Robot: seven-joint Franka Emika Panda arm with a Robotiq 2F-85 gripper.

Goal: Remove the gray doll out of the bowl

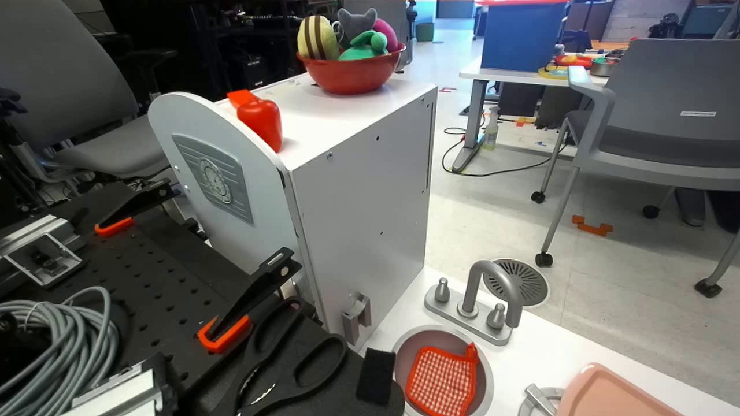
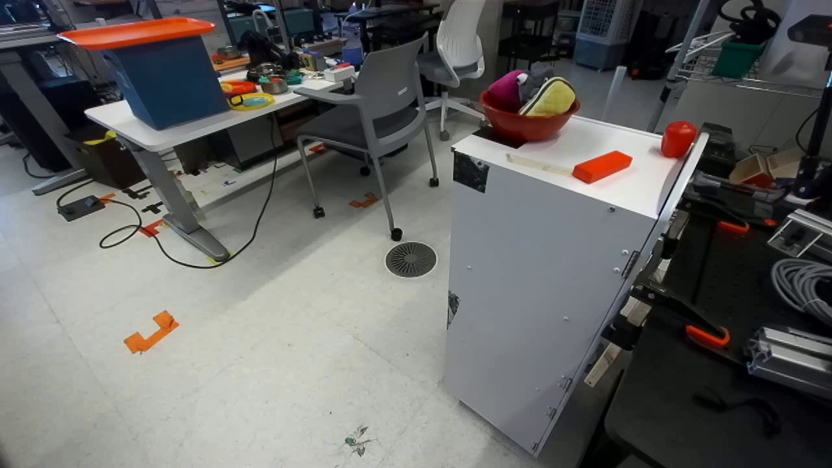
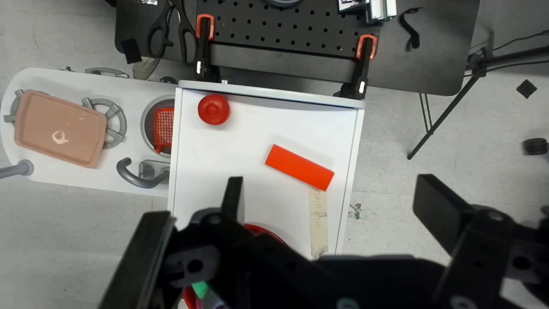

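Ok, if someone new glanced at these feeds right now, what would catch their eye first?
Probably the glossy red bowl atop the white cabinet, with the gray doll poking up between the striped toy and the pink toy in an exterior view. Next, also on the cabinet, the red rounded object beside the curved end panel, with the orange-red block lying apart from both.

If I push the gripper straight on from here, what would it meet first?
Probably the orange block, or the white cabinet top around it; in the wrist view the open gripper seems aimed there. Depth and exact aim are unclear.
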